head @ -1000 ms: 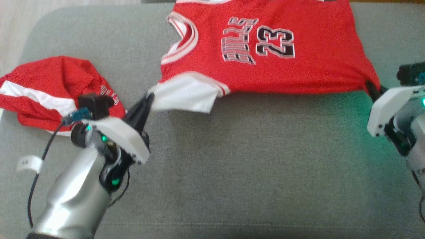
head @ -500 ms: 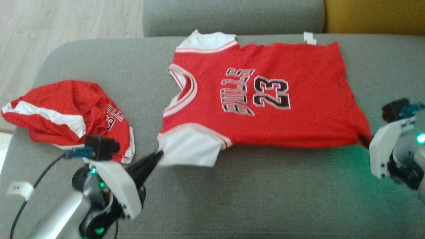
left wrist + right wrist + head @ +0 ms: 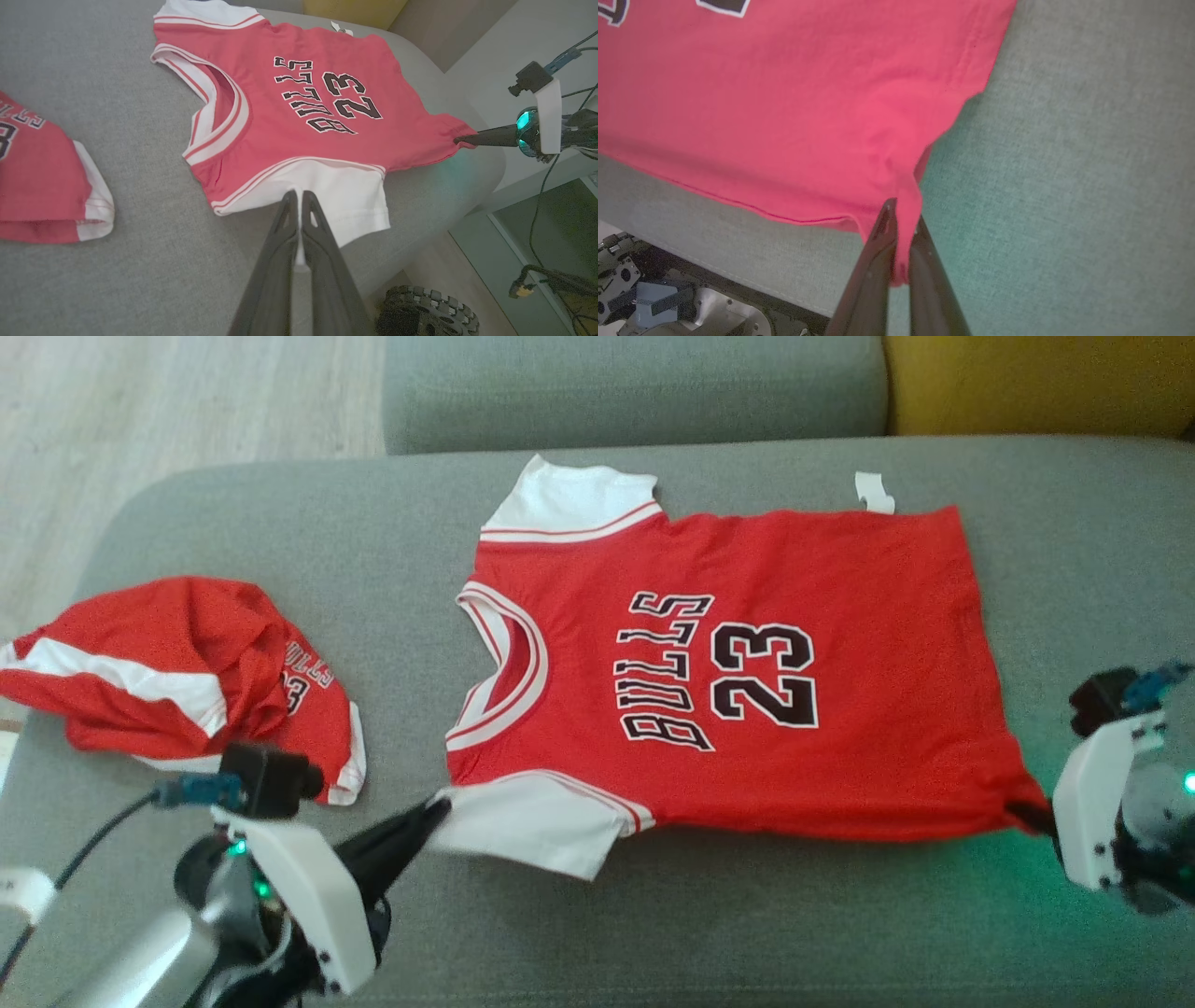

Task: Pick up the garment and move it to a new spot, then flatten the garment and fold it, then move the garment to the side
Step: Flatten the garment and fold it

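Observation:
The garment (image 3: 747, 663) is a red jersey with white sleeves, "BULLS 23" on its front, spread nearly flat on the grey cushion (image 3: 728, 924). My left gripper (image 3: 437, 812) is shut on the near white sleeve (image 3: 532, 821), whose cloth runs between the fingers (image 3: 299, 210) in the left wrist view. My right gripper (image 3: 1032, 814) is shut on the near hem corner of the garment (image 3: 831, 93); a strip of red cloth runs between its fingers (image 3: 901, 219). The left wrist view also shows the right gripper (image 3: 460, 139) at that corner.
A second red and white garment (image 3: 177, 681) lies bunched at the cushion's left end. The sofa's back cushion (image 3: 635, 383) and a yellow cushion (image 3: 1036, 378) stand behind. Wooden floor (image 3: 140, 411) lies at the far left. The robot's wheel (image 3: 430, 315) shows below the cushion's edge.
The head camera has tilted, so the whole scene sits lower in view. Both grippers have kept their hold while the jersey has come toward me and lies flatter, both sleeves showing.

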Controlling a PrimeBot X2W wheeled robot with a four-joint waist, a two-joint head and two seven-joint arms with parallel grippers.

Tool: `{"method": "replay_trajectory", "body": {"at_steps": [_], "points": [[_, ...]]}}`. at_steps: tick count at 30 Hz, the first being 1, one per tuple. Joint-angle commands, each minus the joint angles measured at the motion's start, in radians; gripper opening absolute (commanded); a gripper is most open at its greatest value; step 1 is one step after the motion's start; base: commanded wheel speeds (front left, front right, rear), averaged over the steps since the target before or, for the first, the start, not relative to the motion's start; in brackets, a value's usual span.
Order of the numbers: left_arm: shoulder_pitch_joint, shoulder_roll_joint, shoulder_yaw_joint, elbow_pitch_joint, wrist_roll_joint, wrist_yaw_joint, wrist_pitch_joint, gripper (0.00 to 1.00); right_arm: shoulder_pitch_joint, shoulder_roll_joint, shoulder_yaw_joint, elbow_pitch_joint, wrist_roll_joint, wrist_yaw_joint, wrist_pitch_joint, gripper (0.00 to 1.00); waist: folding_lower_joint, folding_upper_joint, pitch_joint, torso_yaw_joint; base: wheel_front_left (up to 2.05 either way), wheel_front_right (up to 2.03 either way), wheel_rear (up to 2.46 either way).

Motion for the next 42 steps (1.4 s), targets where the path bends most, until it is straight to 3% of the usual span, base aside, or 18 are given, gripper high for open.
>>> {"method": "replay_trajectory", "body": {"at_steps": [1, 17, 26, 27, 28, 29, 30, 31, 38, 42], "points": [[-0.098, 0.043, 0.057, -0.031, 0.018, 0.003, -0.003, 0.00, -0.044, -0.043, -0.024, -0.015, -0.005, -0.001, -0.002, 0.00, 0.0001, -0.0001, 0.021, -0.003, 0.00, 0.00, 0.00], [-0.415, -0.036, 0.054, 0.196, 0.077, -0.051, 0.015, 0.00, -0.221, 0.008, -0.073, 0.076, -0.075, -0.001, 0.036, 0.00, 0.0001, -0.0001, 0.186, 0.001, 0.00, 0.00, 0.00], [-0.538, -0.069, -0.010, 0.332, 0.130, -0.084, 0.003, 0.00, -0.275, 0.025, -0.070, 0.110, -0.096, -0.001, 0.053, 0.00, 0.0001, -0.0001, 0.243, 0.002, 0.00, 0.00, 0.00], [-0.553, -0.073, -0.020, 0.349, 0.135, -0.086, 0.000, 0.00, -0.283, 0.026, -0.068, 0.113, -0.107, -0.001, 0.047, 0.26, 0.0001, -0.0001, 0.249, 0.002, 0.00, 0.00, 0.00], [-0.569, -0.076, -0.031, 0.366, 0.144, -0.088, -0.004, 0.00, -0.293, 0.026, -0.068, 0.117, -0.122, -0.001, 0.030, 1.00, 0.0001, -0.0001, 0.255, 0.002, 0.00, 0.00, 0.00], [-0.587, -0.079, -0.040, 0.384, 0.159, -0.090, -0.014, 0.25, -0.302, 0.030, -0.069, 0.128, -0.132, -0.001, 0.020, 1.00, 0.0001, -0.0001, 0.260, 0.002, 0.00, 0.00, 0.00], [-0.604, -0.082, -0.047, 0.404, 0.175, -0.091, -0.028, 0.77, -0.310, 0.036, -0.070, 0.134, -0.140, -0.001, 0.011, 1.00, 0.0001, -0.0001, 0.266, 0.002, 0.00, 0.00, 0.00], [-0.621, -0.088, -0.052, 0.427, 0.191, -0.091, -0.044, 1.00, -0.321, 0.043, -0.076, 0.142, -0.147, -0.001, -0.006, 1.00, 0.0001, -0.0001, 0.270, 0.001, 0.00, 0.00, 0.00], [-0.702, -0.161, -0.021, 0.584, 0.240, -0.055, -0.211, 1.00, -0.385, 0.115, -0.125, 0.203, -0.201, -0.001, -0.192, 1.00, 0.0001, -0.0001, 0.273, -0.011, 0.00, 0.00, 0.00], [-0.706, -0.204, 0.032, 0.633, 0.225, -0.031, -0.358, 1.00, -0.392, 0.159, -0.149, 0.220, -0.232, -0.001, -0.340, 1.00, 0.0001, -0.0001, 0.249, -0.017, 0.00, 0.00, 0.00]]}}
